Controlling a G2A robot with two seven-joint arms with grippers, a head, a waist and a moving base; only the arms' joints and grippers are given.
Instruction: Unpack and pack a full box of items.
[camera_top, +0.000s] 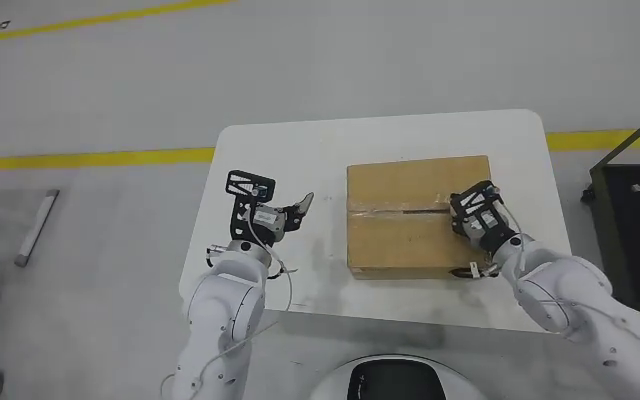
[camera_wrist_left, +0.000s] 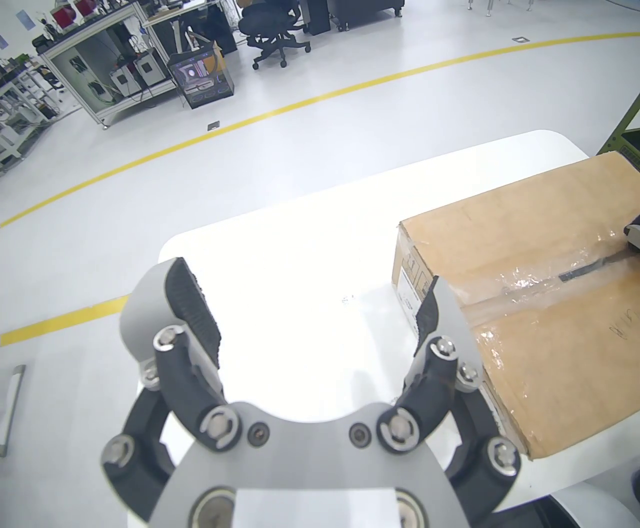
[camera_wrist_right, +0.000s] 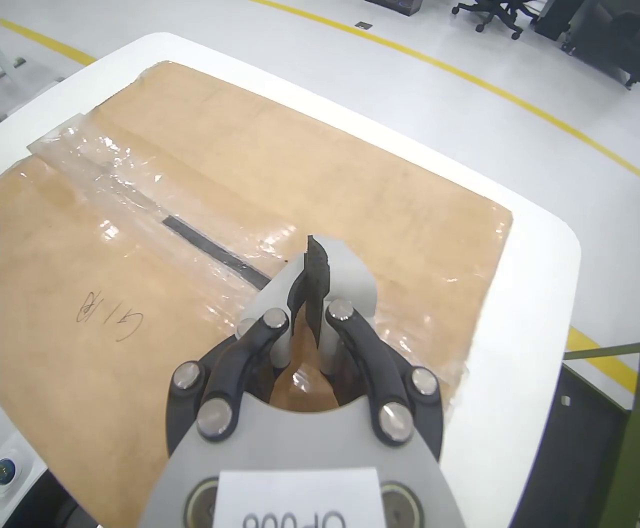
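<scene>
A closed brown cardboard box (camera_top: 415, 215) lies on the white table (camera_top: 300, 150), its two top flaps sealed by clear tape (camera_wrist_right: 115, 165) along the middle seam. A dark slit (camera_wrist_right: 215, 252) runs along part of that seam. My right gripper (camera_top: 470, 212) is shut, fingertips (camera_wrist_right: 316, 260) pressed together over the taped seam near the box's right end. My left gripper (camera_wrist_left: 305, 295) stands open above bare table left of the box (camera_wrist_left: 530, 300), with nothing between its fingers.
The table's left half is bare. A dark green cart (camera_top: 615, 200) stands just past the table's right edge. A grey bar (camera_top: 35, 228) lies on the floor to the left. Yellow floor lines (camera_top: 110, 157) run behind the table.
</scene>
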